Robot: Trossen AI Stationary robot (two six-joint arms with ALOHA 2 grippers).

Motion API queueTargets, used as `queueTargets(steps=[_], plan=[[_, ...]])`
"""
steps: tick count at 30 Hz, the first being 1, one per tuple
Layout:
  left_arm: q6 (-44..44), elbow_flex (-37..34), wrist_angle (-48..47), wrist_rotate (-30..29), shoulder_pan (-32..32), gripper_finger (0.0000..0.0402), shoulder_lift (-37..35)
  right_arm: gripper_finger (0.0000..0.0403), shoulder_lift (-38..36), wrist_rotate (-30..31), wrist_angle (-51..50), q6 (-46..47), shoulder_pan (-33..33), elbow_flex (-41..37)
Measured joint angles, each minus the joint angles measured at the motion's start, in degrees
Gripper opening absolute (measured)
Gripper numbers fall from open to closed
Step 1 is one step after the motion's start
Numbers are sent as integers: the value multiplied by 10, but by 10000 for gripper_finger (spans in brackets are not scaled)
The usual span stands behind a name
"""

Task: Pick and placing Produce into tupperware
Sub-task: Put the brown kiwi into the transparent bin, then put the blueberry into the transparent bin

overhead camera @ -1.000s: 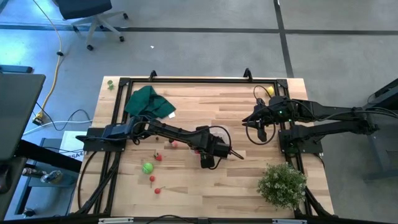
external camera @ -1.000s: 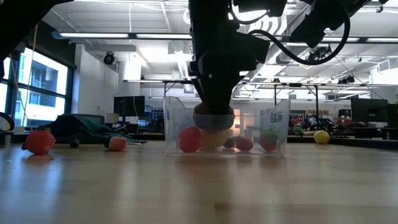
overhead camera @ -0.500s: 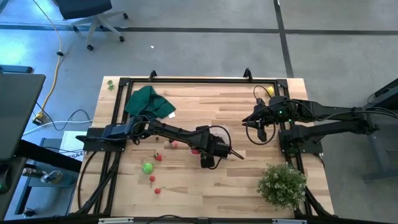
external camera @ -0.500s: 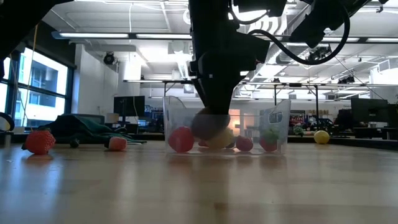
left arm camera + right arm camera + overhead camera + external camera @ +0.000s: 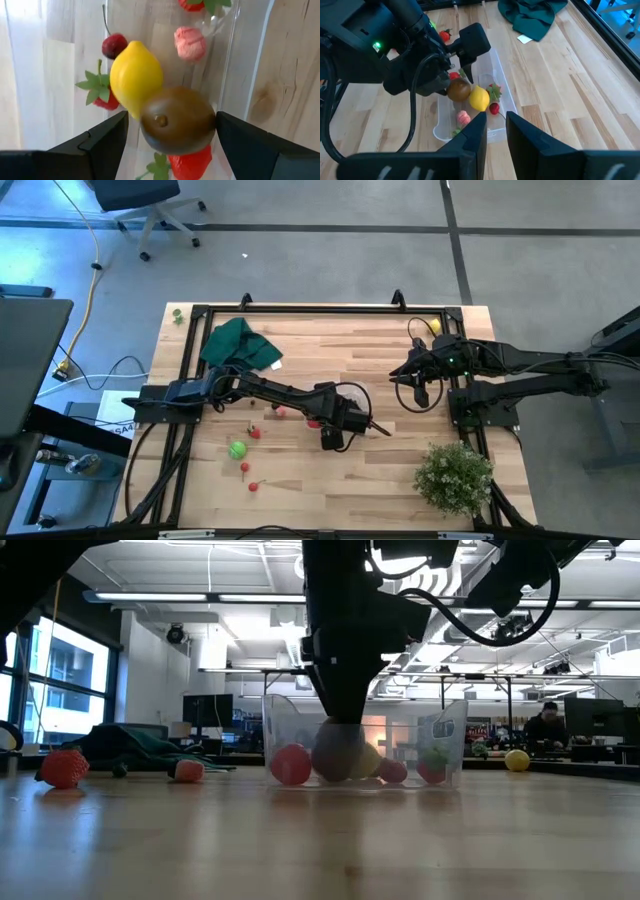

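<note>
Wooden table, one tupperware, one lemon, one kiwi

Produce in tupperware

Two matte black jointed arms trailing looped black cables, one showing a small green light.

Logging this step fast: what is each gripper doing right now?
Left gripper: open above the tupperware, brown fruit between its fingers.
Right gripper: empty, nearly closed.
</note>
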Motion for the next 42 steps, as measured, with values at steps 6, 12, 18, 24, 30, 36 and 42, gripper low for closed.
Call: queueTargets(steps=[6, 12, 18, 24, 30, 36, 42], plan=[[13, 37, -31, -10, 0, 289, -1, 62, 0, 0, 0, 0, 0, 0], [15, 82, -79, -24, 4, 289, 0, 62, 0, 0, 0, 0, 0, 0], [15, 165, -179, -30, 16, 289, -1, 62, 0, 0, 0, 0, 0, 0], [27, 147, -190, -7, 36, 289, -67, 62, 0, 0, 0, 0, 0, 0], [42, 147, -190, -26, 46, 289, -134, 62, 0, 0, 0, 0, 0, 0], [26, 115, -189, -61, 49, 267, -198, 62, 0, 0, 0, 0, 0, 0], [-52, -61, -190, -38, 62, 231, -293, 62, 0, 0, 0, 0, 0, 0]])
